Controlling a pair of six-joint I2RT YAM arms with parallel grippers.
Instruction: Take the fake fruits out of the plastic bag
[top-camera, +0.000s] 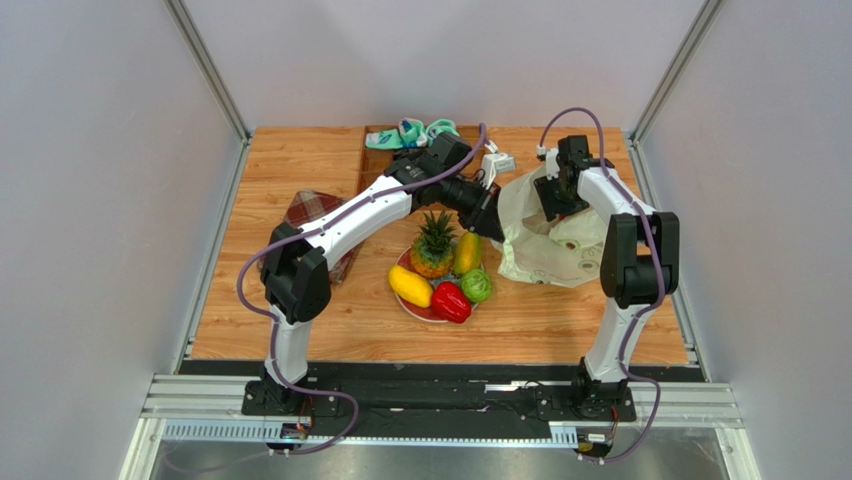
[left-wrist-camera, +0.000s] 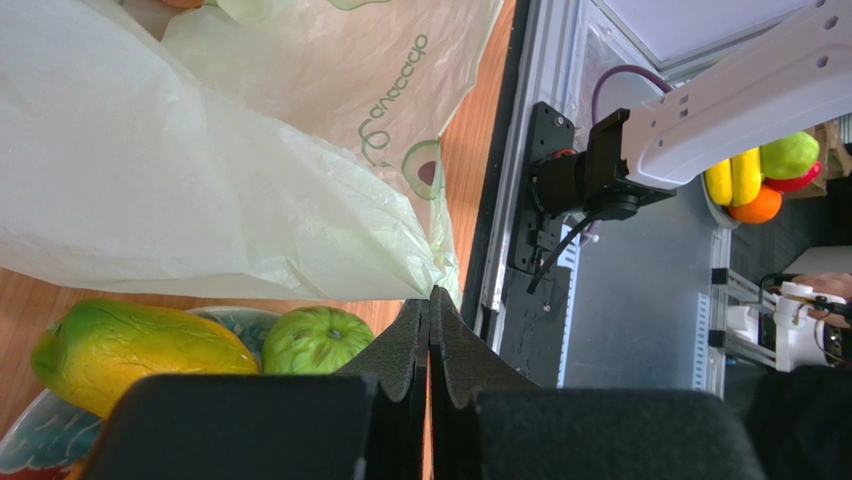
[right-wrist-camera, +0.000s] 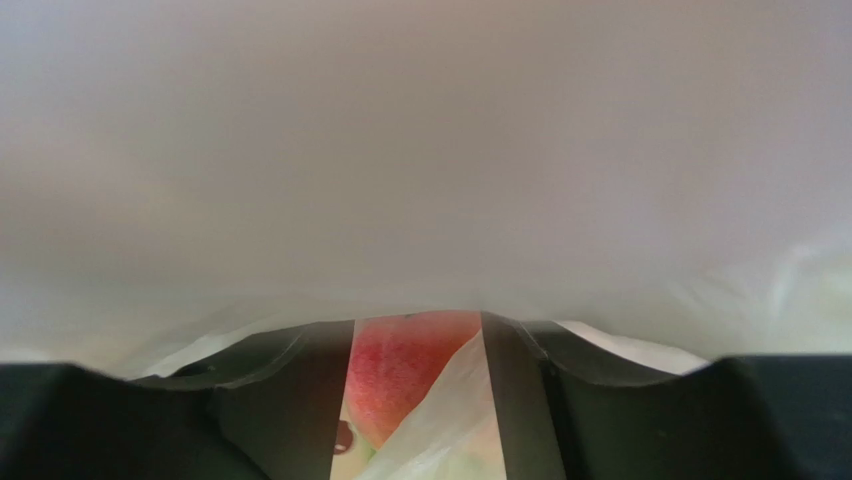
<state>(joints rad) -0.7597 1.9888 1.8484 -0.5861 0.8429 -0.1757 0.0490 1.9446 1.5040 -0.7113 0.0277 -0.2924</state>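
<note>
Right of centre, top view: thin cream-white plastic bag (top-camera: 560, 250); my right gripper (right-wrist-camera: 416, 335) inside it, fingers apart astride a pink-red plastic peach (right-wrist-camera: 390, 375). My left gripper (left-wrist-camera: 430, 330): pressed shut at the bag's edge. Risk: film between fingers and peach; I may clamp plastic and slip.

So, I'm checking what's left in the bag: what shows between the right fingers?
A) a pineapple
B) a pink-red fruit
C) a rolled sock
B: in the right wrist view a pink-red fruit shows in the gap between the right fingers, with the bag all around it.
</note>
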